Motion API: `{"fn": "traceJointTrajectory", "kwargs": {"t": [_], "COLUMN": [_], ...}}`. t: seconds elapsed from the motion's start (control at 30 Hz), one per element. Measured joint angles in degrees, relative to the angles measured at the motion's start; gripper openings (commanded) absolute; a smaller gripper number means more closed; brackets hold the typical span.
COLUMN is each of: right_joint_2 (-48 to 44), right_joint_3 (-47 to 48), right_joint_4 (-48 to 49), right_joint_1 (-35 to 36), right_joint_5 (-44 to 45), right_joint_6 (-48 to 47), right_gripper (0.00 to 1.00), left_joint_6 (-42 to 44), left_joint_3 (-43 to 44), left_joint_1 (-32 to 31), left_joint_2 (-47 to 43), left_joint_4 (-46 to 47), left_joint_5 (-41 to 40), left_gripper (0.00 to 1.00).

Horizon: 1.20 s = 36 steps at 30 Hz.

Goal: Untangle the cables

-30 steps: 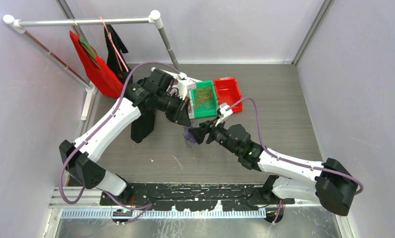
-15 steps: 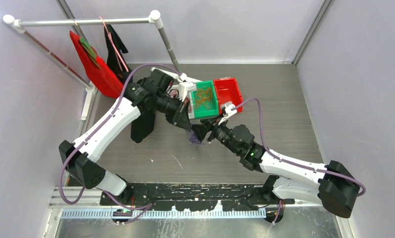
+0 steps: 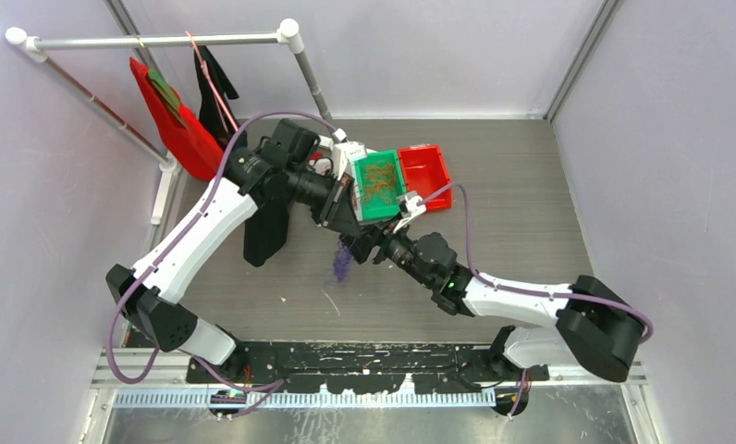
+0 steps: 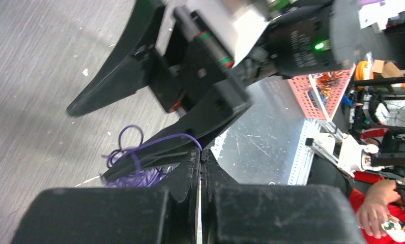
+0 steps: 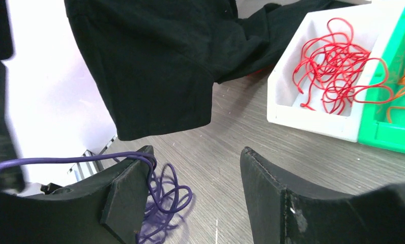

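My left gripper (image 4: 200, 151) is shut on one strand of the purple cable (image 4: 162, 140). The strand arches from its tips over a finger of the right gripper. The rest of that cable hangs as a loose clump (image 3: 340, 264) just above the table, seen also as purple loops (image 5: 162, 203). My right gripper (image 5: 196, 152) is open, and the purple strand lies hooked over its left fingertip (image 5: 139, 162) with nothing between the jaws. In the top view the left gripper (image 3: 344, 222) and the right gripper (image 3: 361, 244) almost touch. Red cables (image 5: 338, 71) lie in a white bin; orange cables (image 3: 379, 182) lie in a green bin.
A white bin (image 3: 344, 165), a green bin (image 3: 391, 208) and a red bin (image 3: 435, 176) stand in a row behind the grippers. A black garment (image 3: 266, 231) hangs above the table to the left. Red cloth (image 3: 175, 125) and black cloth (image 3: 214, 85) hang from the pipe rack (image 3: 161, 41).
The right gripper has hardly moved and is still close against the left gripper. The purple clump has shifted left and now hangs stretched out.
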Motion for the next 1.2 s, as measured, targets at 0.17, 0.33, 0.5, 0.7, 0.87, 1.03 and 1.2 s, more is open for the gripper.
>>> {"fn": "traceJointTrajectory", "kwargs": {"t": [0.17, 0.33, 0.5, 0.7, 0.87, 1.03, 1.2], "right_joint_2": [5.38, 7.28, 7.52, 7.87, 4.55, -0.96, -4.44], "right_joint_3": [1.16, 1.27, -0.70, -4.63, -7.28, -7.43, -7.43], "right_joint_4": [4.15, 6.80, 8.59, 8.13, 3.98, -0.79, -5.62], "right_joint_1": [1.05, 1.14, 1.14, 1.14, 1.14, 1.14, 1.14], "right_joint_5": [0.50, 3.37, 6.45, 10.29, 14.32, 16.98, 17.57], "right_joint_6": [0.83, 0.85, 1.07, 2.38, 3.58, 4.02, 3.43], "right_gripper": [0.68, 0.67, 0.66, 0.62, 0.60, 0.58, 0.62], "left_joint_6": [-0.66, -1.79, -2.25, -1.51, -0.50, 0.26, 1.07], "left_joint_3": [2.95, 7.13, 12.87, 23.52, 30.34, 33.03, 33.64], "left_joint_1": [0.00, 0.15, 0.26, 1.40, 3.58, 4.31, 4.33], "left_joint_2": [1.57, 2.64, 2.69, 2.71, 2.40, 2.16, 1.70], "left_joint_4": [-1.03, -2.56, -3.54, -7.50, -9.05, -9.99, -9.94], "left_joint_5": [3.78, 5.66, 7.02, 8.22, 8.61, 8.35, 7.32], "left_gripper": [0.00, 0.00, 0.00, 0.00, 0.00, 0.00, 0.00]}}
